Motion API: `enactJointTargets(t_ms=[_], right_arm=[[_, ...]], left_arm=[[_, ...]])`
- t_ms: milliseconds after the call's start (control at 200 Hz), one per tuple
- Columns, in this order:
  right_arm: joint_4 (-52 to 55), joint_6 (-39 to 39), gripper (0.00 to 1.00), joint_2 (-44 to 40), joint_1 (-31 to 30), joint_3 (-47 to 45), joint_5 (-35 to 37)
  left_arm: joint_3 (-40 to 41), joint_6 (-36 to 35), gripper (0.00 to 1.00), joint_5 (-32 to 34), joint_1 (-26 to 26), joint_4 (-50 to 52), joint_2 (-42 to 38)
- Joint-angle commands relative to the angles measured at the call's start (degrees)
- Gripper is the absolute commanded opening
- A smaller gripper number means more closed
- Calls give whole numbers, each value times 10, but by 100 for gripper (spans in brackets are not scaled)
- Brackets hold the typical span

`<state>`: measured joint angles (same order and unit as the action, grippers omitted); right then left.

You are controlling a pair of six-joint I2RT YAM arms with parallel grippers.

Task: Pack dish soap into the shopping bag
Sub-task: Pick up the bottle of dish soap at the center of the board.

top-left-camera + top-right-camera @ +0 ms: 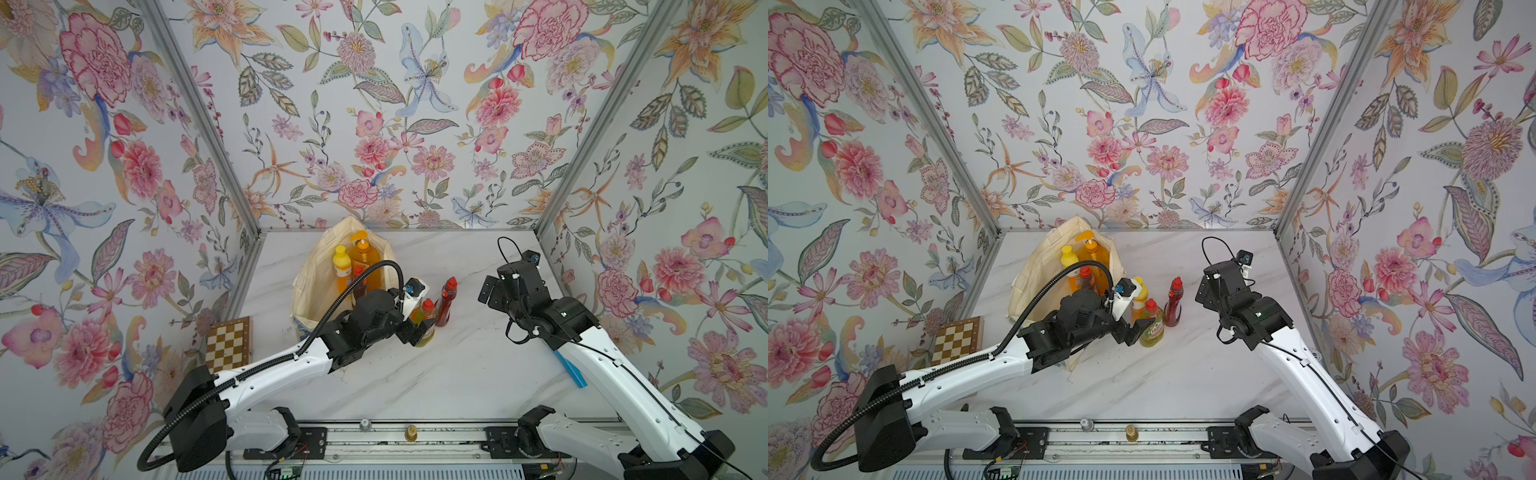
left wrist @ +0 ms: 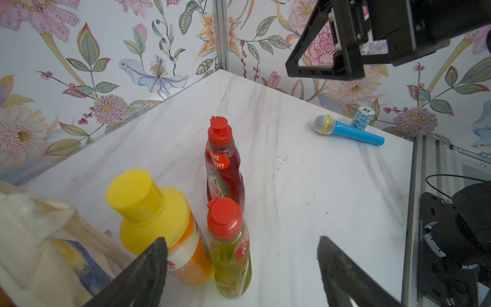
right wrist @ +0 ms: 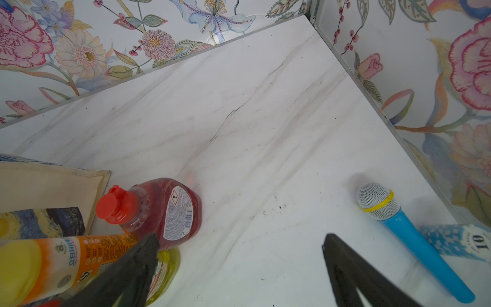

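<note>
**Packing in progress:** The wrist of the left arm (image 1: 365, 316) is covering the near corner of the shopping bag (image 1: 309, 286) in both top views and masking much of a second orange bottle (image 1: 1140, 293). In a top view the right arm (image 1: 602, 361) is hiding all but a blue sliver of the toy microphone (image 1: 570, 370). Whether the left fingers (image 2: 148, 271) are touching any bottle cannot be told.

The cream tote is standing open toward the far wall, left of centre on the marble table (image 1: 457, 374), its blue painted print showing only in the wrist views. It is holding an amber pump bottle (image 1: 363, 254), a yellow-capped orange bottle (image 1: 341, 266) and a red-capped dark bottle (image 1: 358, 274), all upright. Just beside it, the second orange bottle, a green bottle (image 2: 229, 255) and a dark-red bottle (image 2: 224, 170) are standing clustered on the marble.

The left gripper (image 2: 242, 239) is angling low toward that cluster, jaws wide apart, the green bottle showing between them. The right gripper (image 3: 241, 235) is hovering over bare marble, jaws fully spread, gripping nothing.
</note>
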<state>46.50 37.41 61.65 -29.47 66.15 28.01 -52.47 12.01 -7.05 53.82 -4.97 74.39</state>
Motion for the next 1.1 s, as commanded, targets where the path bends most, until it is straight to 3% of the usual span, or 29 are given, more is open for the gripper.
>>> enactJointTargets(t_ms=[0,736,1091], right_arm=[[11,5,99,3,3,-7,0],[11,8,99,10,3,-10,-7],[11,8,99,5,4,-11,-4]], left_arm=[[-18,20,87,-11,-7,23,17],[-53,32,64,-38,-10,24,75],[-122,47,71,-18,-3,105,50]])
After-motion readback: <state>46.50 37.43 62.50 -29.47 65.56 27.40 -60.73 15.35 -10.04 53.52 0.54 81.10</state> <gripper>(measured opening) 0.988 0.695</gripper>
